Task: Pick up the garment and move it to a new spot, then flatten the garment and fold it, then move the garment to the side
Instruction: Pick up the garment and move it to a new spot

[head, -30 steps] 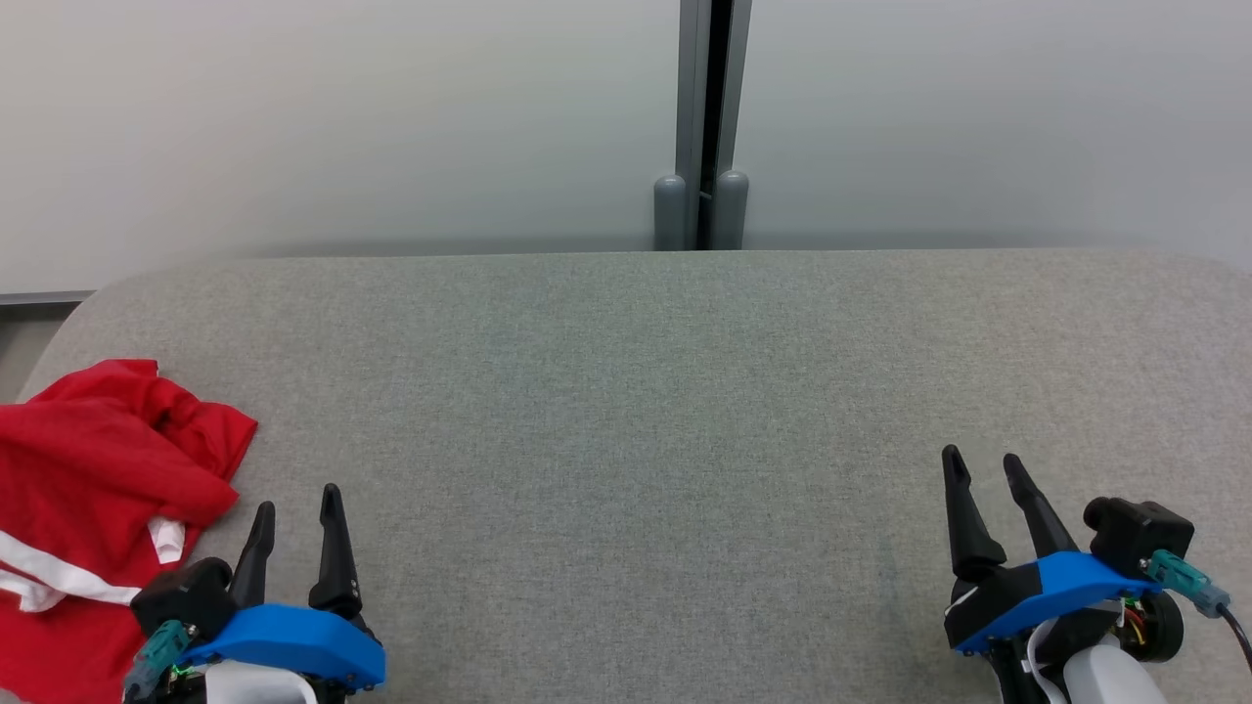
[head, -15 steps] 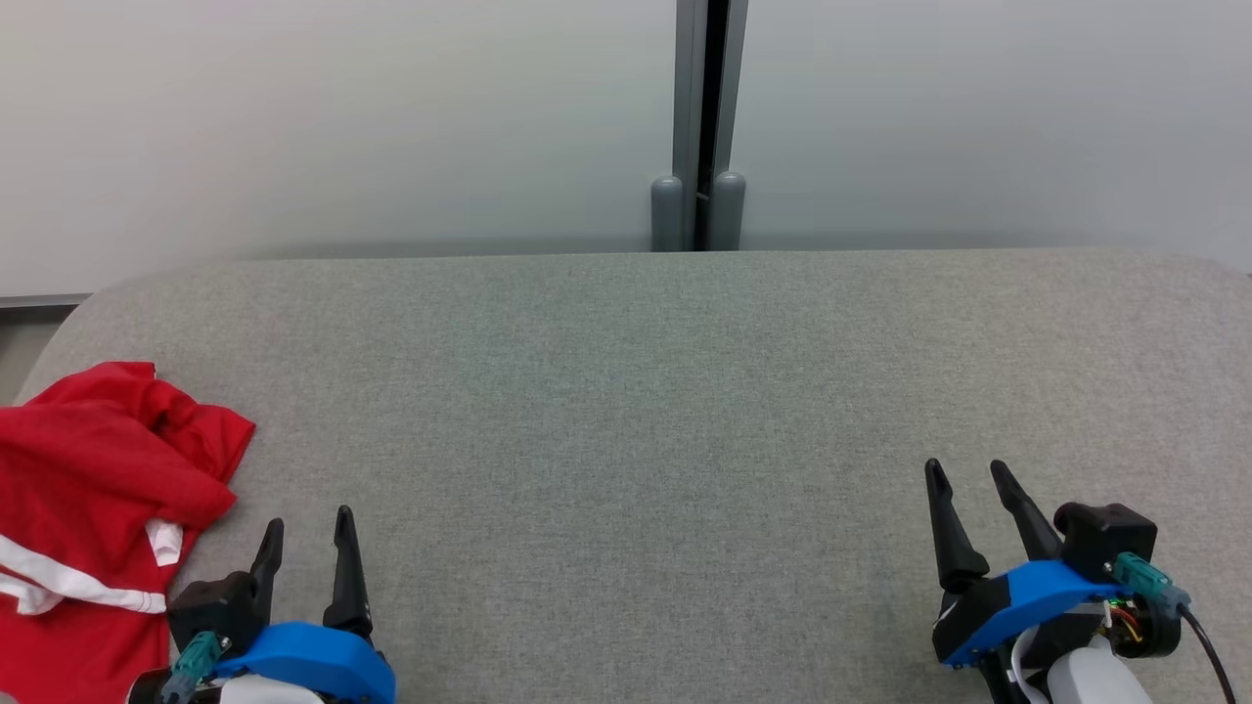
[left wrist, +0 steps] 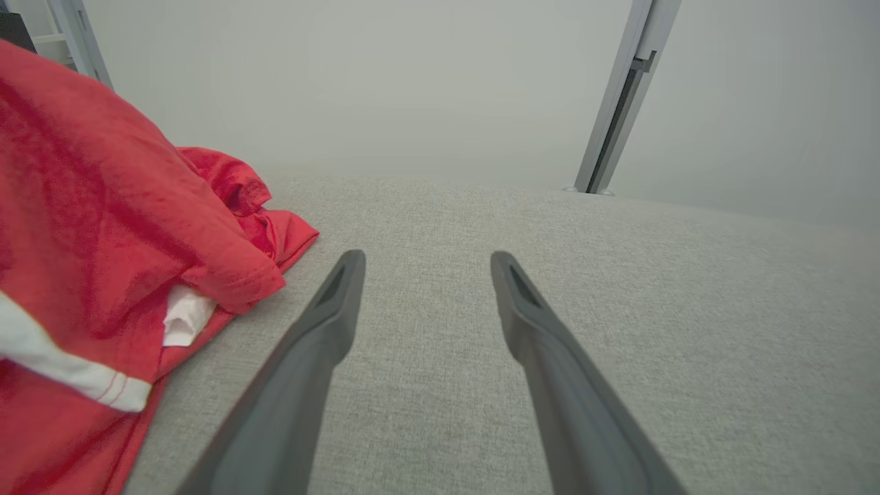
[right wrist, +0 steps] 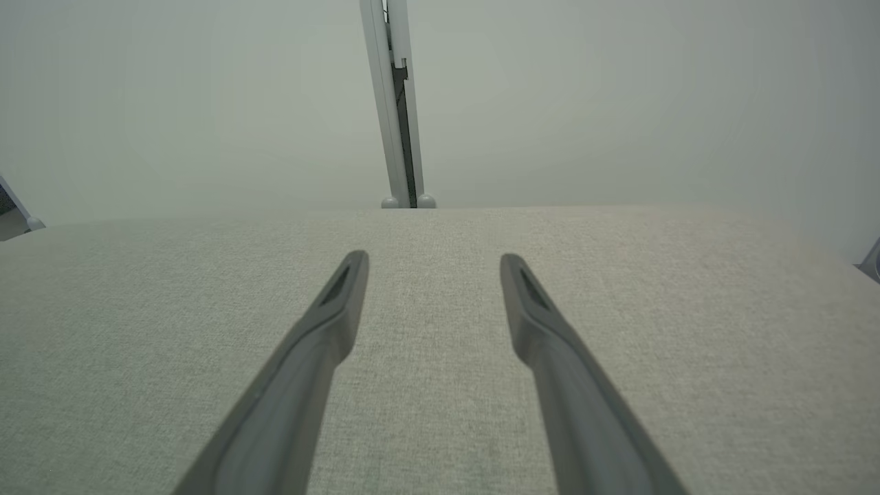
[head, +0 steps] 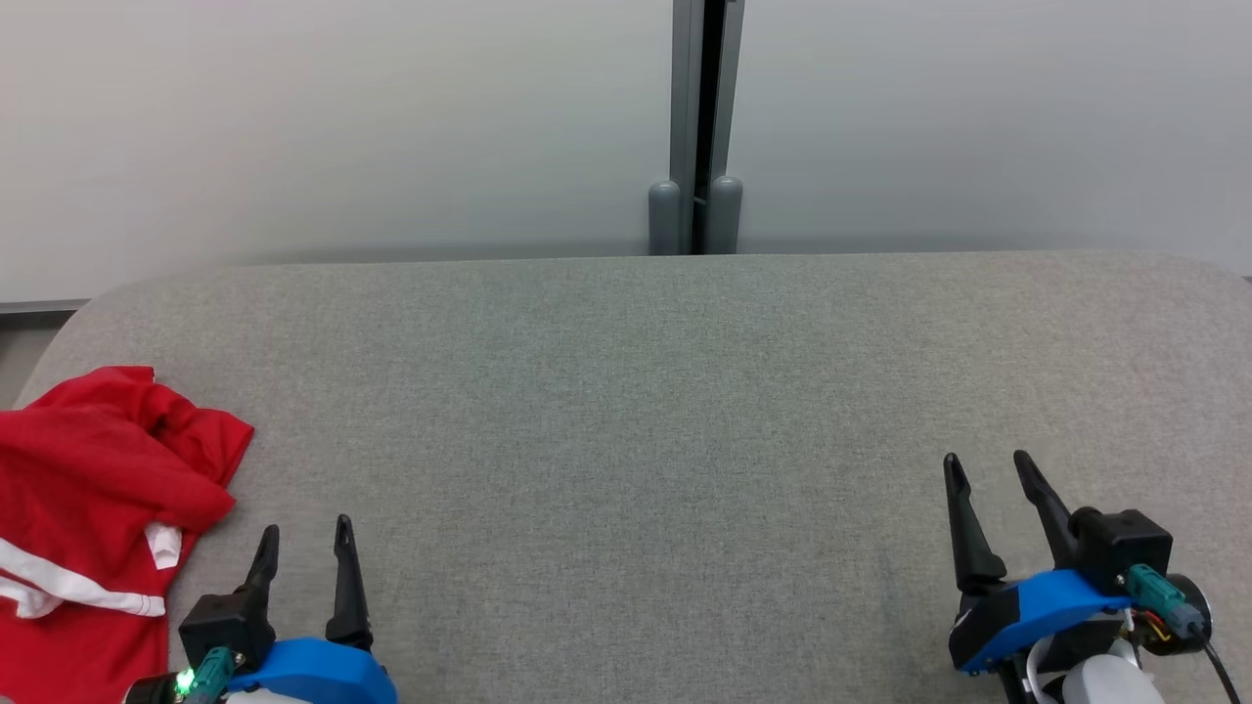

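Left gripper (head: 305, 529) lower than before, fingers (head: 344, 577) spread, beside garment (head: 88, 479).

Bright, even, diffuse light. Faint shadow low on pale wall (head: 293, 235), behind far edge of grey woven-fabric tabletop (head: 626, 391). Wrist views bow at edges; crumpled red cloth garment (left wrist: 82, 227) blurred, near left.

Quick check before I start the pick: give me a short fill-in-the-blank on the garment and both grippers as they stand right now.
1. The garment on the grey surface is ____ with a white stripe.
2. The left gripper and the right gripper both have their jaws ____.
3. The gripper closer to the garment is the ____ one.
Missing words: red; open; left.
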